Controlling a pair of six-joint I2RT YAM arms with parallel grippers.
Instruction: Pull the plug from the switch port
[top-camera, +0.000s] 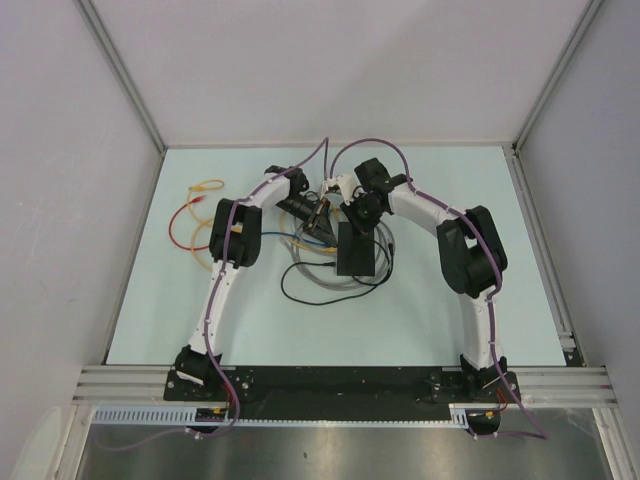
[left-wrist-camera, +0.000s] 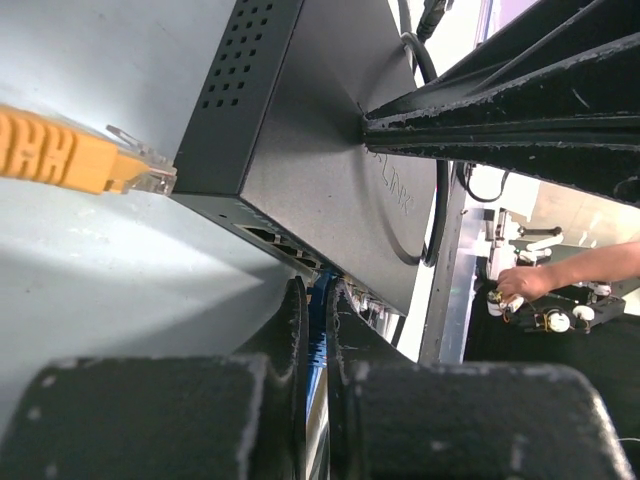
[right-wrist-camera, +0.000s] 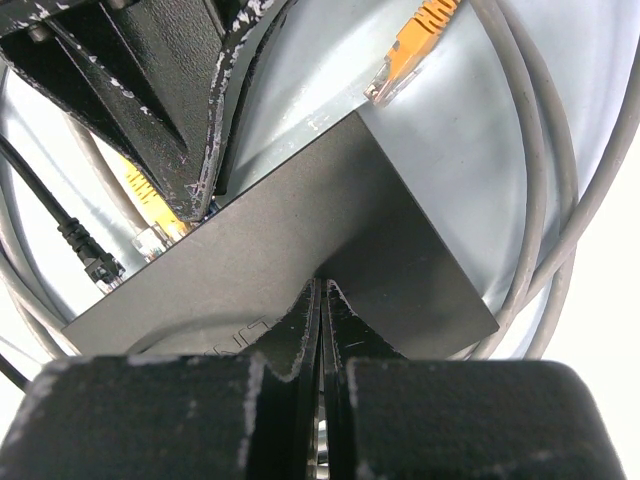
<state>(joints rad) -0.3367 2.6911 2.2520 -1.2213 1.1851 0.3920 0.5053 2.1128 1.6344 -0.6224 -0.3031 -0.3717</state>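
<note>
Pale table (top-camera: 450, 320): open room to the left, walls well off. Black switch (top-camera: 357, 252) lies flat mid-table between the arms. Grey cable loops (right-wrist-camera: 560, 200) crowd its edges, and a loose orange plug (left-wrist-camera: 70, 155) sits just beside one corner. Right gripper (right-wrist-camera: 321, 295): jaws closed on nothing, tips pressing the switch top. Left gripper (left-wrist-camera: 318, 290): jaws pinched narrow on the blue plug (left-wrist-camera: 321, 322) at the port row. Judgement: pull straight out along the port line while the right gripper pins the box, and avoid snagging the loops.

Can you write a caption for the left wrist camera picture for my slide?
Left tool pinches a blue cable at the black switch ports, an orange plug lying loose beside it.
</note>
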